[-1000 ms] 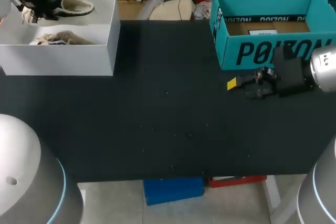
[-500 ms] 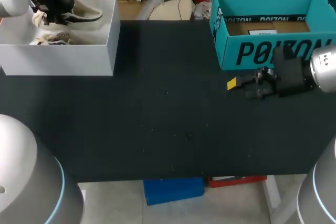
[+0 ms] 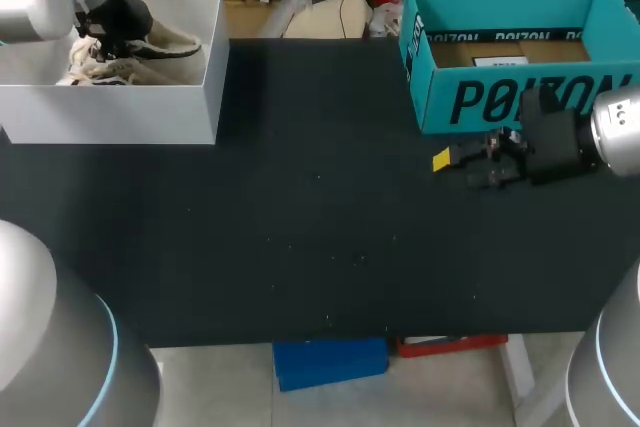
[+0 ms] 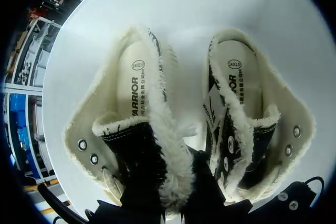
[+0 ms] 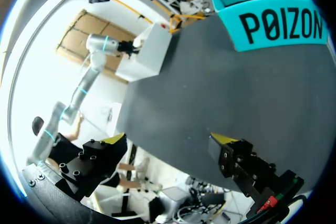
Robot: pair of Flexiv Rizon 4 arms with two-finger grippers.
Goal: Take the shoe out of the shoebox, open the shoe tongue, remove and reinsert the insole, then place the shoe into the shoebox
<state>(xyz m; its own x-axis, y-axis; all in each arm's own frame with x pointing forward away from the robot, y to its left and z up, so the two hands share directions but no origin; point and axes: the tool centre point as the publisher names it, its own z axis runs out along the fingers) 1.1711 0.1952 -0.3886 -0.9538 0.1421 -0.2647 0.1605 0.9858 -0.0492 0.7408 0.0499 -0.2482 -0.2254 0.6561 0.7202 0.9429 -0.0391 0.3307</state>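
Observation:
A white shoebox stands at the table's far left. My left gripper is over it, shut on the fleecy collar of a black high-top shoe with cream lining. In the left wrist view its dark fingers pinch that shoe's fleece edge, and the white insole shows inside. A second matching shoe lies beside it in the box, seen in the head view as the second shoe. My right gripper stands open and holds nothing above the table, in front of the teal box; its yellow tips are wide apart around the right gripper.
A teal open box stands at the far right, close behind my right gripper, and appears as the teal box in the right wrist view. The black tabletop stretches between the two boxes.
My left gripper has carried the shoe to the right and nearer the white box's front wall. The right arm has stayed where it was.

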